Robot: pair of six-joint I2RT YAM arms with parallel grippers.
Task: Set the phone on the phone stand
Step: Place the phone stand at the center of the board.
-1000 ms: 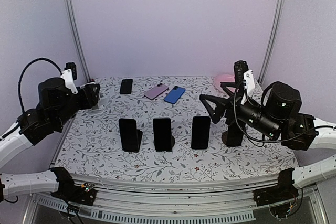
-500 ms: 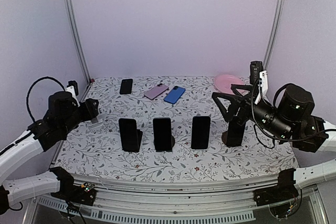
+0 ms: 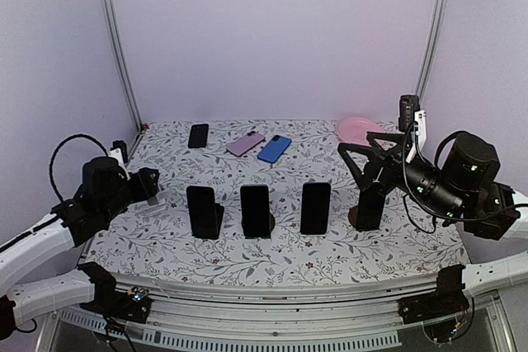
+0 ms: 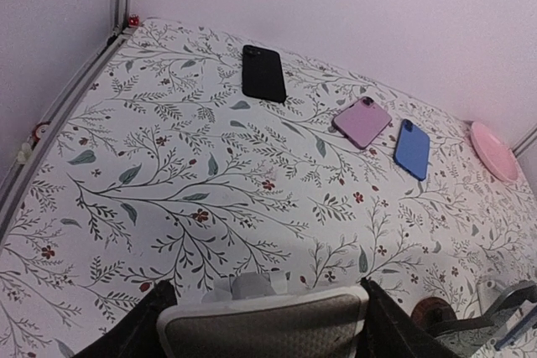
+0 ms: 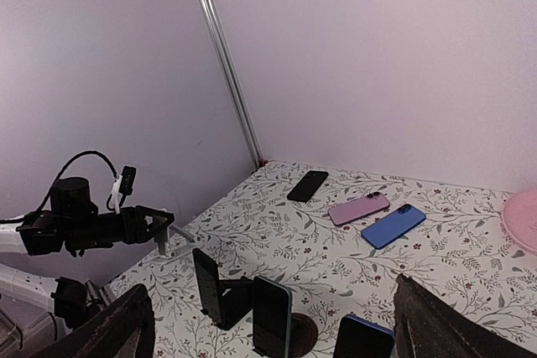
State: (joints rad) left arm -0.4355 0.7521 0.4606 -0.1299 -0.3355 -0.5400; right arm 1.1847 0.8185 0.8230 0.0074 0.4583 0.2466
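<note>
Three phones lie flat at the back of the table: a black one [image 3: 198, 135], a pink one [image 3: 245, 144] and a blue one [image 3: 273, 148]. Four more phones stand upright on dark stands in a row. My left gripper [image 3: 148, 187] hovers low over the table's left side, shut on a grey, white-rimmed phone stand [image 4: 264, 329] that spans its fingers. My right gripper [image 3: 356, 154] hangs open and holds nothing, above a dark stand [image 3: 367, 210] that carries a phone.
A pink plate [image 3: 359, 128] sits at the back right corner. Metal frame posts [image 3: 115, 47] rise at both back corners in front of the walls. The flowered tablecloth [image 3: 165, 237] covers the whole table.
My left arm has lowered with the grey stand in its grip. My right arm has pulled back to the right, away from the row of phones.
</note>
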